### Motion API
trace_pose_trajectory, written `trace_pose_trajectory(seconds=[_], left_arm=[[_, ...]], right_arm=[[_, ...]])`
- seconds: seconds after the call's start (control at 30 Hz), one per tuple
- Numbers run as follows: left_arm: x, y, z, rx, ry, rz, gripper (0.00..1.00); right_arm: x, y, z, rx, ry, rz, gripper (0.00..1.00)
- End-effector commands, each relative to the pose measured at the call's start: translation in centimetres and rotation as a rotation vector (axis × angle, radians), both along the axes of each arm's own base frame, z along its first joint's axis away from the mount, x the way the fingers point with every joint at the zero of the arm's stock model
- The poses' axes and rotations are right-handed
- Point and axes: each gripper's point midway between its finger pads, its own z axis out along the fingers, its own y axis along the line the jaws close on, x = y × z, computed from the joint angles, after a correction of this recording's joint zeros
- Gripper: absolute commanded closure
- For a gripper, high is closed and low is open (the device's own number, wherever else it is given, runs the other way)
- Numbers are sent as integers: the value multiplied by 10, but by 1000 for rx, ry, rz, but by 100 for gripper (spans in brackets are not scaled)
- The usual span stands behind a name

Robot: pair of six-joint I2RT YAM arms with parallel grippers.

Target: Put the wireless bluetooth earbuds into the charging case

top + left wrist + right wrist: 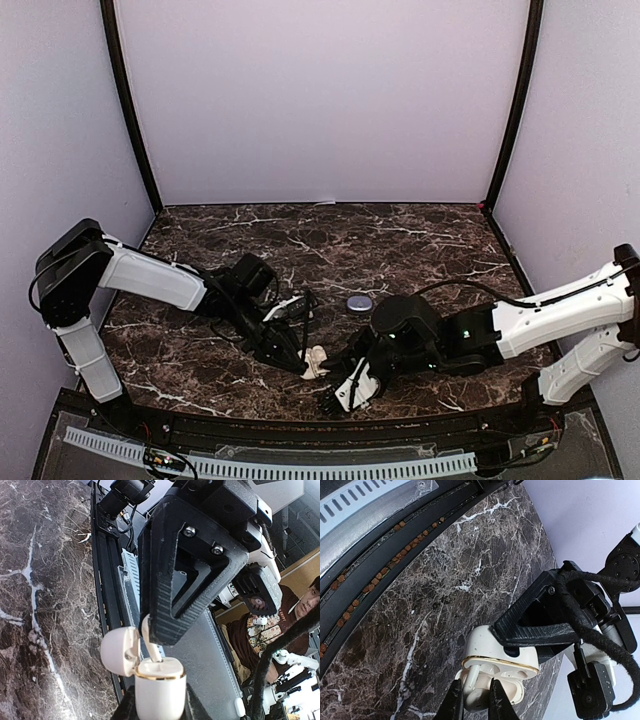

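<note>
The white charging case, gold-rimmed, is clamped between the fingers of my left gripper, its lid hinged open to the left. My right gripper is shut on a white earbud, whose stem points into one pocket of the case. In the right wrist view the other pocket shows empty, and a left finger crosses the case body. From above, both grippers meet near the table's front edge: left gripper, case, right gripper.
A small round grey-blue object lies on the dark marble table behind the grippers. A black rail and a white slotted strip run along the near edge. Lilac walls enclose the table on three sides.
</note>
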Motion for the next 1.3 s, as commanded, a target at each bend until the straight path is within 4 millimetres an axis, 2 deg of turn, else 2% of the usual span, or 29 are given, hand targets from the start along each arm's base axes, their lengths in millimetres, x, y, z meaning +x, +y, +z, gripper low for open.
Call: trace_pose_trajectory(seconds=[0.0, 0.33, 0.87, 1.0, 1.27], left_arm=[[-1, -3, 8, -26, -9, -18, 100], [2, -7, 3, 20, 2, -10, 100], [4, -10, 6, 19, -20, -1, 100], [5, -11, 8, 11, -38, 7, 100], [5, -11, 18, -33, -83, 20, 100]], right_arm=[[0, 6, 5, 1, -2, 16, 100], [4, 9, -5, -79, -56, 45, 100], [-6, 24, 6, -49, -21, 104, 100], [-10, 35, 18, 4, 51, 84, 100], [-7, 44, 13, -40, 159, 23, 100]])
